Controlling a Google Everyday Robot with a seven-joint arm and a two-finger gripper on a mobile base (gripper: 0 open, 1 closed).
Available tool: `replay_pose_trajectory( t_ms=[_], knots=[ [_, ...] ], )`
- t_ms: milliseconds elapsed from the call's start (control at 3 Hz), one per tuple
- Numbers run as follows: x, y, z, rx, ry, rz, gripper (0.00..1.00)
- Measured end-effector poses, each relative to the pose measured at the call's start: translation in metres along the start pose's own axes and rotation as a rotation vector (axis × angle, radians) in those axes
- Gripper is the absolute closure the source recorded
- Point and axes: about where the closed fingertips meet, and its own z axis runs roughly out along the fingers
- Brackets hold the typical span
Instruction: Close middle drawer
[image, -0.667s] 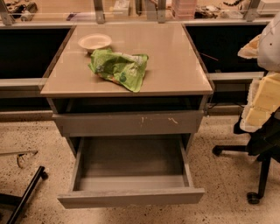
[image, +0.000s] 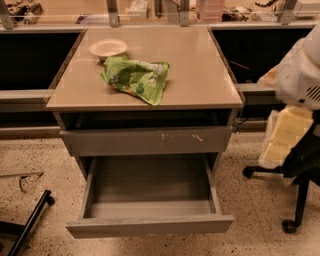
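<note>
Well, the middle drawer (image: 150, 187) hangs open; my gripper (image: 284, 136), probably that pale blur beside the chair (image: 301, 200), is open.

Right edge: robot arm (image: 300, 70), a blurred white housing cut off at the border of view; its gripper is in view just below, blurred and open. Behind the arm, an office chair (image: 301, 200) is half hidden. The pulled-out middle drawer (image: 150, 197) conceals whatever sits below it. Top drawer (image: 145, 141): interior too dark to read. Lower left: a black bar (image: 30, 222) runs off the edge. Print on the green bag (image: 137, 77) is illegible.
</note>
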Motion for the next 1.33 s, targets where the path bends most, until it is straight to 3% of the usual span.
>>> replay_pose_trajectory(
  t_ms=[333, 1000, 1333],
  knots=[
    [-0.012, 0.043, 0.061, -0.138, -0.032, -0.018, 0.00],
    [-0.009, 0.052, 0.070, -0.161, -0.021, -0.018, 0.00],
    [-0.007, 0.075, 0.104, -0.239, -0.040, -0.004, 0.00]
  ],
)
